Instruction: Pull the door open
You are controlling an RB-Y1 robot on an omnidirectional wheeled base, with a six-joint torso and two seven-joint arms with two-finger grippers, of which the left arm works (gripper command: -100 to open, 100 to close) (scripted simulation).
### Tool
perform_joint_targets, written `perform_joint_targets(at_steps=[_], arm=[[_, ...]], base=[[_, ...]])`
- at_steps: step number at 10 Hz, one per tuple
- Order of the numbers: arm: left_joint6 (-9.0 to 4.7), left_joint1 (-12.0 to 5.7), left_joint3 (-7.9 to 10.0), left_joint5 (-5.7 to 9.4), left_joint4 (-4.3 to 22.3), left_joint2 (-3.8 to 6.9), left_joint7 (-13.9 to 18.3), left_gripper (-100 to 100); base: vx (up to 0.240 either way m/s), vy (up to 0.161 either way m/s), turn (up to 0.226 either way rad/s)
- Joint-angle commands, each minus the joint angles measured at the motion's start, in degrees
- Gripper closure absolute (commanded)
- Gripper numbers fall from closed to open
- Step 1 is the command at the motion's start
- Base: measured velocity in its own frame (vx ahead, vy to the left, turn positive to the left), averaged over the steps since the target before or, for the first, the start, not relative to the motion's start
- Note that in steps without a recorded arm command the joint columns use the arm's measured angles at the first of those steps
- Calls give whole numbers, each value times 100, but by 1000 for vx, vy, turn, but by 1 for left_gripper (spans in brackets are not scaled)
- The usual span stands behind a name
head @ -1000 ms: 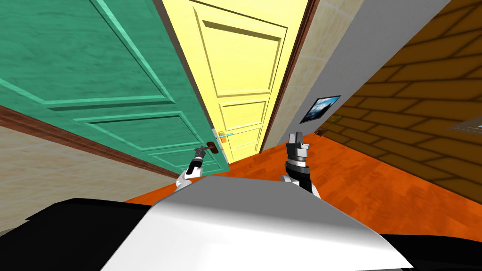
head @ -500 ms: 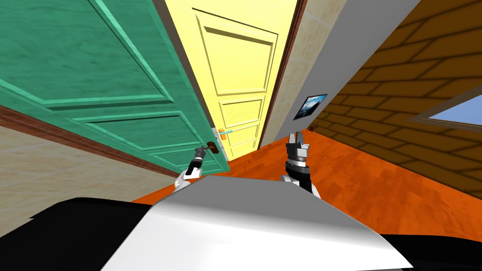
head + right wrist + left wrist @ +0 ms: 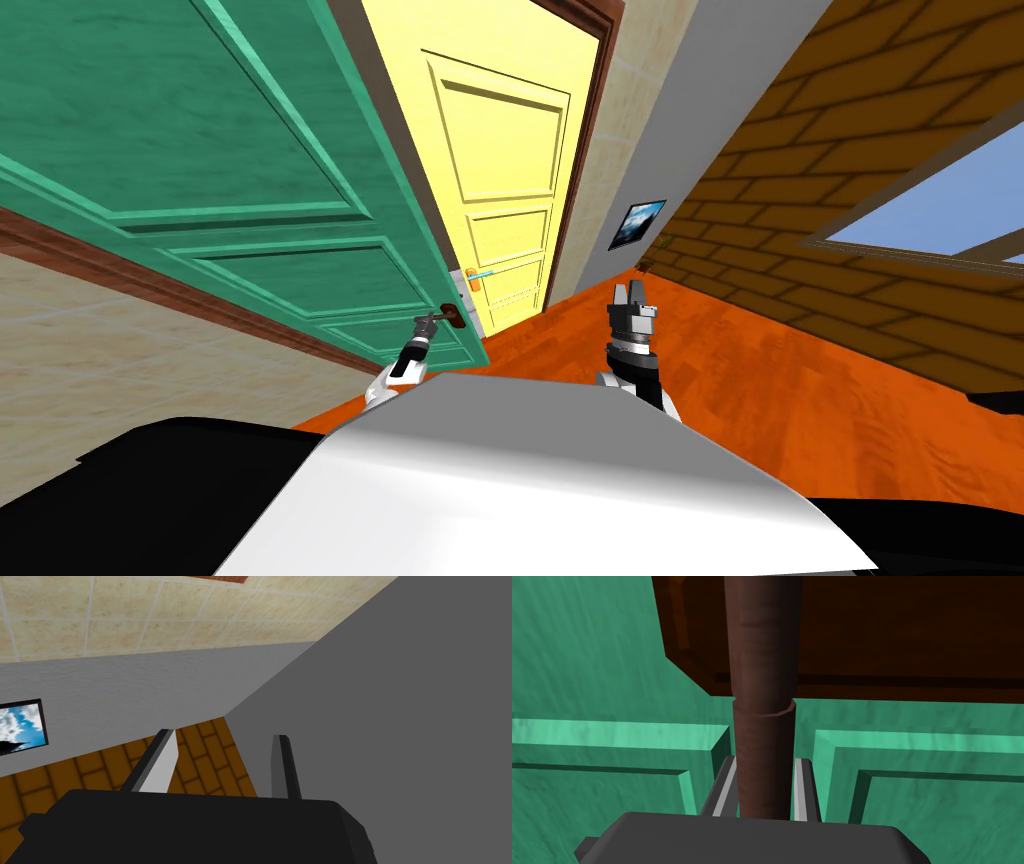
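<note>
Home hallway: green door (image 3: pixel 200 130), yellow door (image 3: pixel 505 180), framed picture (image 3: pixel 637 223), orange floor (image 3: pixel 800 370)

No text, label, brand, number or sign readable anywhere I look. Green door (image 3: pixel 230 130): bare panels. Handle (image 3: pixel 762 741) and brown plate (image 3: pixel 892 631): unmarked. Yellow door (image 3: pixel 505 170): plain. Wall picture (image 3: pixel 637 223): sky and clouds, no lettering I can make out.

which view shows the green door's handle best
Left wrist view: the brown handle is large and close, the left gripper's fingers pressing its sides. The head view shows it small at the door's edge. The right wrist view faces elsewhere.
</note>
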Motion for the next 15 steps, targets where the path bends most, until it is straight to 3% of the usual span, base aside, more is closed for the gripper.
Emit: perform_joint_targets(at_steps=[1,2,3,11,12,15], arm=[[-81,136,-148,-9,-145,58,94,100],[-114,172,-186,-8,-166,92,129,100],[-104,146,-95,6,-111,112,108,100],[-756,745,-512,14,-303,601,544,100],[-653,725,-417,29,-330,582,495,100],[-960,860,-565,15,-252,763,664,100]], base=[[-221,50,-135],[-239,35,-115],[-111,19,-11],[-208,59,-139],[-113,39,-20],[-232,67,-194]])
